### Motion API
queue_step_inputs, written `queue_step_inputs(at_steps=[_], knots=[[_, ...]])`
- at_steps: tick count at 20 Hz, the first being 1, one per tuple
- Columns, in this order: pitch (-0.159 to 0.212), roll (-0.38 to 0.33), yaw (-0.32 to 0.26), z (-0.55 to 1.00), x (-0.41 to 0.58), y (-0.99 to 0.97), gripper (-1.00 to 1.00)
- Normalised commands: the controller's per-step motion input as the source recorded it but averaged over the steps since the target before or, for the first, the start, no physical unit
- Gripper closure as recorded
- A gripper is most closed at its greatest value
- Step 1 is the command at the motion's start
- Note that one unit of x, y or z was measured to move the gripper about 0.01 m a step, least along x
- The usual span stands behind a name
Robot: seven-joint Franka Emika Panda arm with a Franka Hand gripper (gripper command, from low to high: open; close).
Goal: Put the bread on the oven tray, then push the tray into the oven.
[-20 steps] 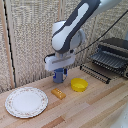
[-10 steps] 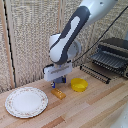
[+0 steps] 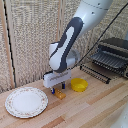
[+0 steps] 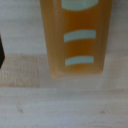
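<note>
One white and grey robot arm (image 3: 70, 42) with one clamp (image 3: 56, 90), one orange-brown bread block (image 3: 60, 94), one round yellow bowl (image 3: 78, 84), one white patterned plate (image 3: 26, 101), one toaster oven (image 3: 114, 56), one dark oven pan (image 3: 95, 72), one wooden table (image 3: 95, 107)

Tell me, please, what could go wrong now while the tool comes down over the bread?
The tool hangs right above the bread, which is small and lies flat on the table; the fingers might push it aside instead of gripping it. The yellow bowl sits close beside it, so a slightly wrong approach could probably bump that too.
</note>
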Motion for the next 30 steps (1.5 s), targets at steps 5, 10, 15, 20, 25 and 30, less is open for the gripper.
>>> queue_step_inputs(at_steps=[5, 10, 15, 20, 25, 30], knots=[[-0.007, -0.063, 0.108, -0.19, 0.262, 0.08, -1.00], [0.010, -0.045, 0.053, -0.05, 0.085, 0.14, 1.00], [0.004, -0.007, 0.003, 0.00, 0.000, 0.09, 1.00], [-0.045, -0.006, 0.006, 0.09, -0.008, 0.14, 1.00], [-0.035, 0.039, -0.117, 0.36, -0.003, 0.00, 1.00], [-0.043, -0.022, -0.300, 0.61, 0.048, 0.04, 1.00]])
